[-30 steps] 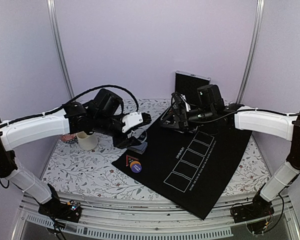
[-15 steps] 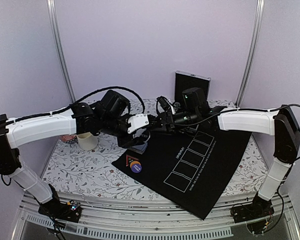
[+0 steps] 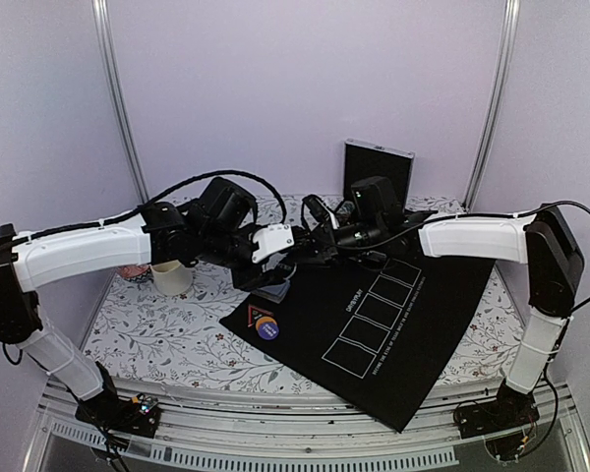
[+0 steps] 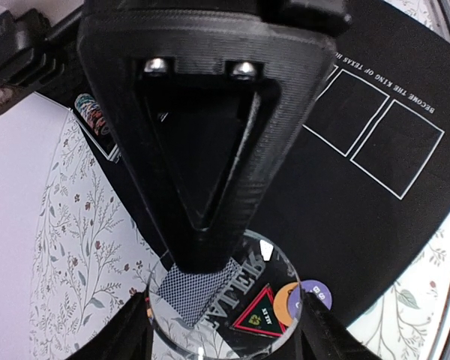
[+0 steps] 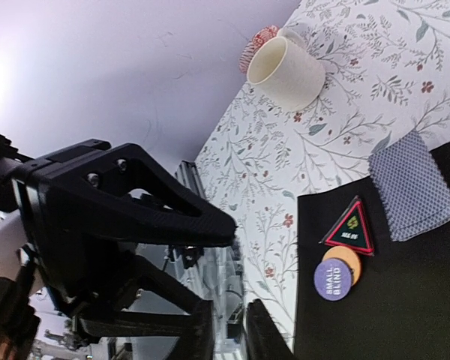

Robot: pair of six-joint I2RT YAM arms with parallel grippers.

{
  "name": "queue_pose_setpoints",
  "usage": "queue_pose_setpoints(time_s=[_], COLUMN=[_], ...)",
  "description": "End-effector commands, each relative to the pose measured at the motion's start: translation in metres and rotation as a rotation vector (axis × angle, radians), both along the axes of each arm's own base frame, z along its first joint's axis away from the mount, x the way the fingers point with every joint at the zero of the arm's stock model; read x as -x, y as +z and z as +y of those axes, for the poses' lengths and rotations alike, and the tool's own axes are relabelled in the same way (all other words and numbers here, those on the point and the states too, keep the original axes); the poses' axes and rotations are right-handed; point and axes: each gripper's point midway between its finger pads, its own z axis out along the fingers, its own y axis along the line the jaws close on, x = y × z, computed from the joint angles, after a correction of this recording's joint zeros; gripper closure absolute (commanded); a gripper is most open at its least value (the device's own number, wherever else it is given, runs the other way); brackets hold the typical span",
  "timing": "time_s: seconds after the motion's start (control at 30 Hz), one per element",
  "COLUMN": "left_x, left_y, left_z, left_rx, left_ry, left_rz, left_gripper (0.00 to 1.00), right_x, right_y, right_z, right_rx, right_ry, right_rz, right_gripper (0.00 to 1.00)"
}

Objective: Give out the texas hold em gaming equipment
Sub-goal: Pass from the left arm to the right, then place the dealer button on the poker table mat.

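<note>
Clear and flat, a round disc (image 4: 236,296) is pinched by its rim between the two fingers of the left gripper (image 3: 275,267), above the far left edge of the black mat (image 3: 403,344). Its broad face is turned to the left wrist camera, and the letters on it run slanted. One finger (image 4: 202,150) of the right gripper (image 5: 229,334) comes from the opposite side, and its narrow tip overlaps the rim of the disc. In the right wrist view the fingers of this gripper stand close with only a thin gap, and I cannot tell whether they pinch anything. Under the grippers the deck (image 5: 411,187) lies face down across the mat's edge, partly on the flowered table (image 3: 167,339), with its long axis about square to that edge. Just beside it, on the mat, lies a black triangle (image 5: 350,225) with a red border, its top corner pointing to the mat's edge. Next come an orange disc (image 5: 343,262) and a purple disc (image 5: 332,283) that overlaps it, and the three make a short row near the mat's left corner. The cream cup (image 5: 285,71) stands upright on the table, well apart from the deck, and striped chips (image 5: 256,39) lie just behind it.
</note>
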Motion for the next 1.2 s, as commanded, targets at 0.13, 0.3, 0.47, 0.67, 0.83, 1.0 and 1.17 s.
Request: queue_pose_setpoints(time_s=[0.13,0.3,0.47,0.67,0.83,1.0,1.17], left_x=[-0.003,-0.002,0.001,0.006,-0.011,-0.047,-0.072], left_y=[0.020,0.017,0.008,-0.002,-0.007,0.003,0.036], left_z=[-0.012,-0.006,0.004,0.015,0.032,0.068,0.121], left_rx=[0.048,0.055,0.066,0.158,0.238,0.313,0.398], left_ry=[-0.012,0.025,0.074,0.140,0.287,0.554,0.883], left_rz=[-0.055,-0.042,0.001,0.131,0.166,0.107,-0.015], left_gripper=[0.58,0.20,0.02,0.02,0.02,0.02,0.02], right_x=[0.002,0.000,-0.020,-0.034,-0.034,-0.033,-0.032], right_y=[0.010,0.006,-0.009,-0.025,-0.036,-0.042,-0.055], right_z=[0.002,-0.018,-0.081,-0.182,-0.251,-0.292,-0.308], right_rx=[0.005,0.051,0.149,0.238,0.283,0.288,0.335], right_ry=[0.018,-0.004,-0.148,-0.381,-0.579,-0.722,-0.788], right_rz=[-0.034,-0.042,-0.009,0.045,0.090,0.137,0.186], right_gripper=[0.97,0.98,0.98,0.98,0.98,0.98,0.98])
